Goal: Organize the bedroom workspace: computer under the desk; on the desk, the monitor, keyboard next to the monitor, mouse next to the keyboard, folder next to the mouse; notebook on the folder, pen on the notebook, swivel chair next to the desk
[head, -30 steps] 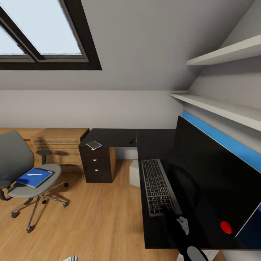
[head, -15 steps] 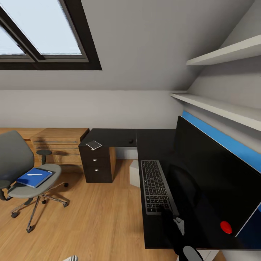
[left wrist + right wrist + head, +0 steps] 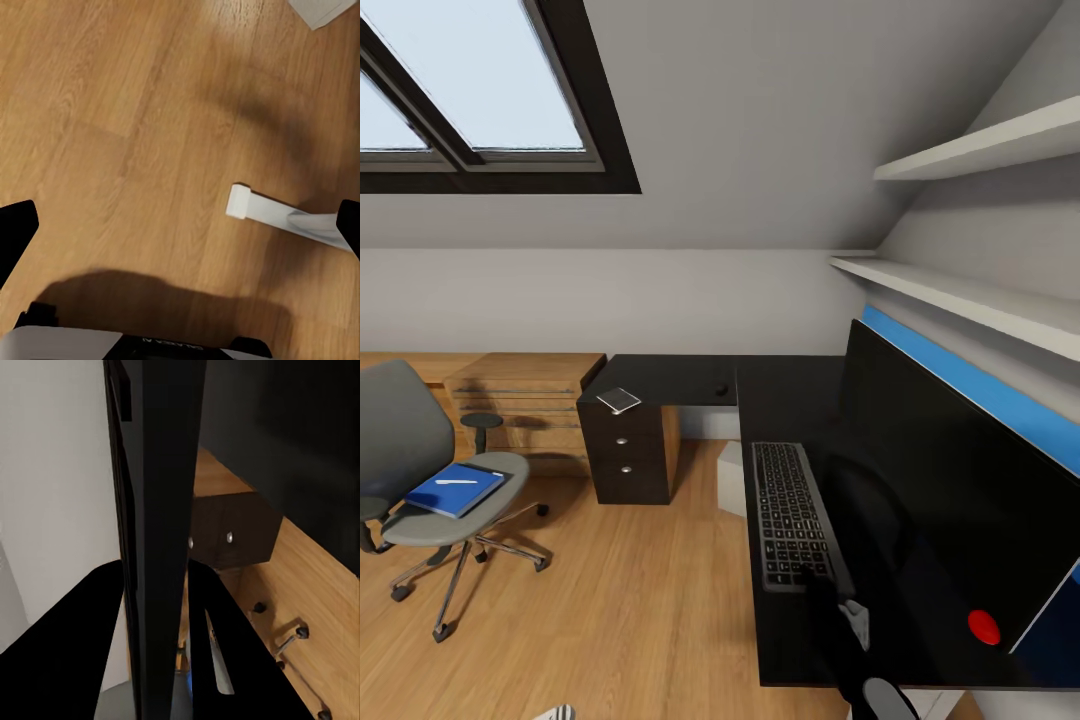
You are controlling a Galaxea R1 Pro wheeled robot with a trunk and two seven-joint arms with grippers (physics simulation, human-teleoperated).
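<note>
the black l-shaped desk runs along the far wall and down the right wall. the wide black monitor stands along the desk's right-hand edge, with a red dot at its near lower corner. the keyboard lies flat on the desk just beside the monitor, its long side parallel to the desk's left edge. the right gripper reaches up over the desk's near edge, its dark fingers at the keyboard's near end. in the right wrist view the gripper's two fingers sit on either side of a thin black edge-on slab, apparently the keyboard, so it appears pinched on it, though the contact itself is too dark to be sure of.

the mouse is a small dark shape on the far wing of the desk, near its inner corner. a small grey card-like object lies on the left end of the desk, above the drawer unit with round silver knobs. part of the pale computer shows on the floor under the desk.

the swivel chair stands well apart from the desk, on the wooden floor at the left. a flat blue item lies on its seat with a white mark on top; whether it is the folder or the notebook cannot be made out.

in the left wrist view, the left gripper hangs over the floor with its fingertips spread wide, holding nothing, above a white leg.
</note>
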